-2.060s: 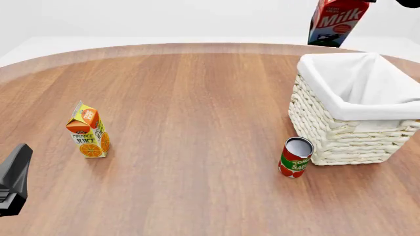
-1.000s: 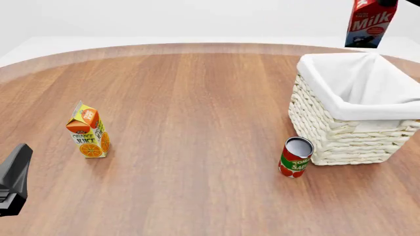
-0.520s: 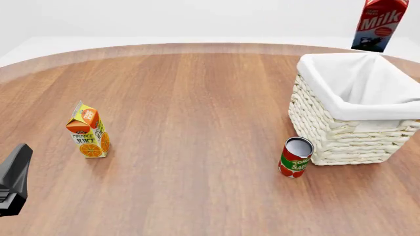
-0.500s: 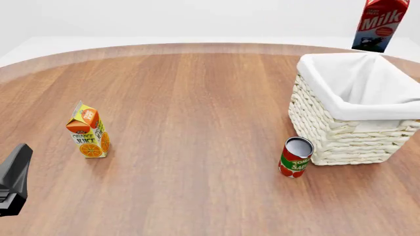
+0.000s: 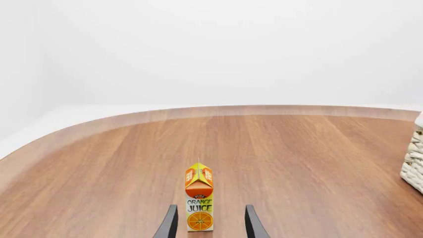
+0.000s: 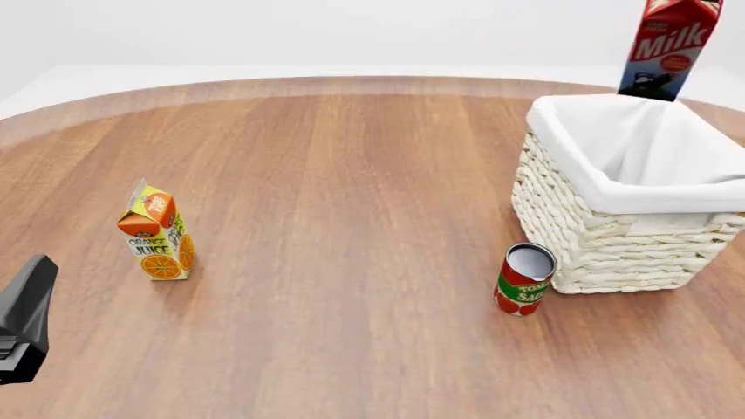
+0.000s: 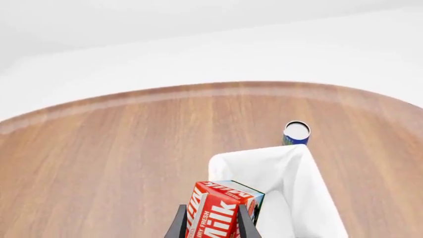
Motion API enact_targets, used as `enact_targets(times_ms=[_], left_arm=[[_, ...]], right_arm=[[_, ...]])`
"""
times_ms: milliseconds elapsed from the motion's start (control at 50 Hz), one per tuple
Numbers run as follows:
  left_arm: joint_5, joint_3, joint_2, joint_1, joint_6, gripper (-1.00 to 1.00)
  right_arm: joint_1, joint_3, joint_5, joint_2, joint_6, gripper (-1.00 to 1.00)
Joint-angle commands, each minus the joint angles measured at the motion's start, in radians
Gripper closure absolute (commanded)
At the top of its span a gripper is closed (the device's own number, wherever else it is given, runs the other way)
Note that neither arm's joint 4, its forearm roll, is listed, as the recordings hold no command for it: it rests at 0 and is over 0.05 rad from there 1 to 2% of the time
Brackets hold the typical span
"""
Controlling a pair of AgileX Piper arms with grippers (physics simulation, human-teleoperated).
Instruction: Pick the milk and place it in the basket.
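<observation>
My right gripper (image 7: pixel 210 224) has black fingers around the milk (image 6: pixel 666 45), red with white lettering over a blue-white base. The basket (image 6: pixel 605 240) is cream wicker, white cloth inside. The juice carton (image 6: pixel 156 231) is orange and yellow; the can (image 6: pixel 524 279) red, green-banded.

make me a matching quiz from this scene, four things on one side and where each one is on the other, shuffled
Things:
1. milk
2. juice
3. can
4. left claw

Places:
A. standing on the table against the basket's near left corner
B. held in the air above the basket's far rim
C. low at the table's near left, open, aimed at a carton
D. standing alone on the left part of the table

Pairs: 1-B, 2-D, 3-A, 4-C
</observation>
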Motion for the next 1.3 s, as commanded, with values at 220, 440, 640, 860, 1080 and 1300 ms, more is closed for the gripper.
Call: enact_targets(times_ms=[220, 440, 640, 860, 1080, 1300], left_arm=[[0.000, 0.000, 0.000, 0.000, 0.000, -1.00], [0.000, 0.000, 0.000, 0.000, 0.000, -1.00], [0.000, 0.000, 0.000, 0.000, 0.000, -1.00], [0.000, 0.000, 0.000, 0.000, 0.000, -1.00], [0.000, 0.000, 0.000, 0.000, 0.000, -1.00], [0.000, 0.000, 0.000, 0.000, 0.000, -1.00]], right_arm=[[-0.025, 0.023, -0.053, 0.037, 0.019, 1.00], [-0.005, 0.082, -0.100, 0.052, 0.050, 1.00], [-0.011, 0.104, -0.125, 0.077, 0.039, 1.00], [-0.026, 0.130, -0.150, 0.092, 0.033, 1.00], [-0.053, 0.152, -0.155, 0.091, 0.011, 1.00], [-0.060, 0.166, -0.168, 0.103, 0.006, 1.00]])
